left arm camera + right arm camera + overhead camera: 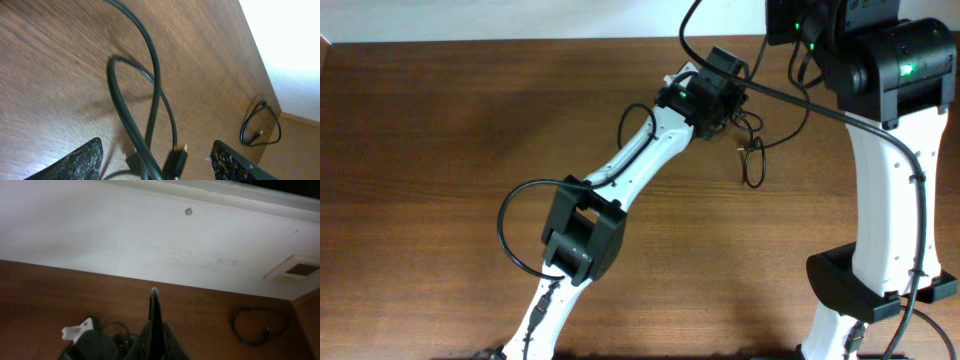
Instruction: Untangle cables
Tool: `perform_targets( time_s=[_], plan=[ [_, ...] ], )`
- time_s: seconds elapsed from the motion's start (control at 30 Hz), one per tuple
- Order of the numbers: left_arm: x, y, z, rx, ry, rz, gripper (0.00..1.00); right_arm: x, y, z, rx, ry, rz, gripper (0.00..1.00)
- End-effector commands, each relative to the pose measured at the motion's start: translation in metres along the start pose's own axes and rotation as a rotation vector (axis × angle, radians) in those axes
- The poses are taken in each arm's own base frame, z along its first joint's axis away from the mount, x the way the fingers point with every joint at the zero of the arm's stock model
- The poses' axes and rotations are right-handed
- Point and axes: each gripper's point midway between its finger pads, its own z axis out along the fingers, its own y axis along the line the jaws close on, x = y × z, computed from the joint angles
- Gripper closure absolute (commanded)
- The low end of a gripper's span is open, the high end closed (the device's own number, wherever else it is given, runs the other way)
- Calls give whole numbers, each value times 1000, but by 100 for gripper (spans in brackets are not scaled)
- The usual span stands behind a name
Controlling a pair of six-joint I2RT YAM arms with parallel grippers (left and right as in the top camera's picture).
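You were at the grasp: left pincer [155,162] wide astride the cables [120,107] at one o'clock, right pincer [155,327] shut; one needed pinching.

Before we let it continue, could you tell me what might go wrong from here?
1. The left gripper stands open over crossing strands of the cables; closing could pinch two at once and tighten the tangle.
2. Overhead, the arm's thick wire runs close past that gripper and might snag when it lifts.
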Motion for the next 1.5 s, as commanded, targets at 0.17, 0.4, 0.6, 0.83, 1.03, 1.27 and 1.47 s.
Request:
perform_targets(
  time_s=[0.17,0.4,0.6,0.83,1.03,1.27,1.47],
  plan=[
    [-9,22,5,-92,-58,110,100,-6,-8,-15,18,-26,17,96],
    [-126,113,-29,-349,-133,4,100,-4,-16,-13,35,-19,18,96],
    [-212,153,-75,-393,-195,-43,100,0,-16,-13,35,-2,13,96],
    [-275,154,-192,-461,-431,29,100,17,-73,-5,187,57,100,96],
    [-299,156,-268,-436,-523,11,100,53,-202,-12,393,112,322,96],
    [-287,145,-260,-429,-499,56,100,89,-263,-29,453,161,485,96],
    [-268,128,-250,-420,-469,132,100,102,-305,-58,741,165,527,96]
  ],
)
